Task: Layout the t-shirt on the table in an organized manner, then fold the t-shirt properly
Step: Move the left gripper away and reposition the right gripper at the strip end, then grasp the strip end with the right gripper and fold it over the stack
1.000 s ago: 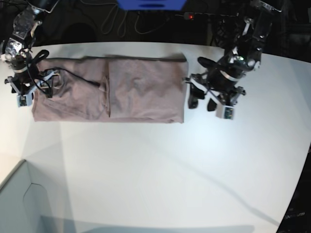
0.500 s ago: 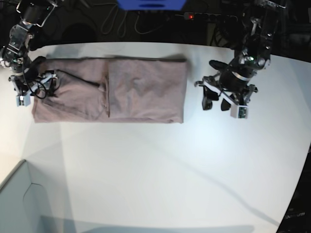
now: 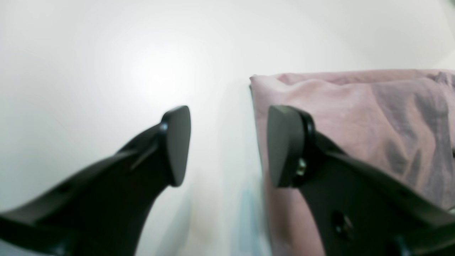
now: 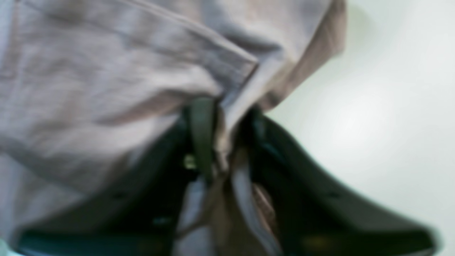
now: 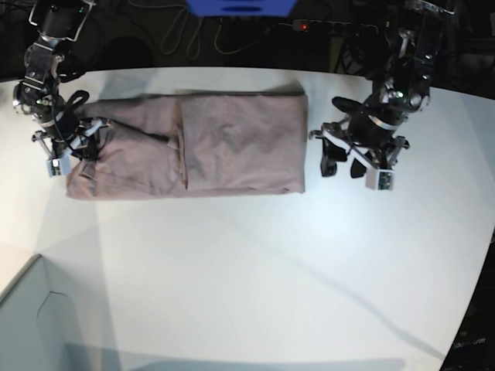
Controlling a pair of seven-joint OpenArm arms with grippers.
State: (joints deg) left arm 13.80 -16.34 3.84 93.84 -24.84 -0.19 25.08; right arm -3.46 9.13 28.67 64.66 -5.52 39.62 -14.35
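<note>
The mauve-pink t-shirt (image 5: pixel 232 143) lies on the white table (image 5: pixel 255 263) as a long horizontal band, with a vertical fold line left of its middle. My right gripper (image 5: pixel 77 151) is at the band's left end and is shut on the cloth. The right wrist view shows the pinch up close, with a fold of t-shirt (image 4: pixel 106 71) caught in the right gripper (image 4: pixel 224 121). My left gripper (image 5: pixel 341 161) hangs open just past the shirt's right edge. In the left wrist view, the left gripper (image 3: pixel 227 145) holds nothing and the t-shirt (image 3: pixel 355 117) edge passes under one finger.
A pale grey box corner (image 5: pixel 35 325) sits at the bottom left. A blue object (image 5: pixel 240 6) and cables lie beyond the table's far edge. The table's curved edge runs down the right side.
My right gripper has shut on the shirt's left end and drawn it slightly right, so the whole band has shifted right. The left arm backed off from the right edge earlier and now holds still.
</note>
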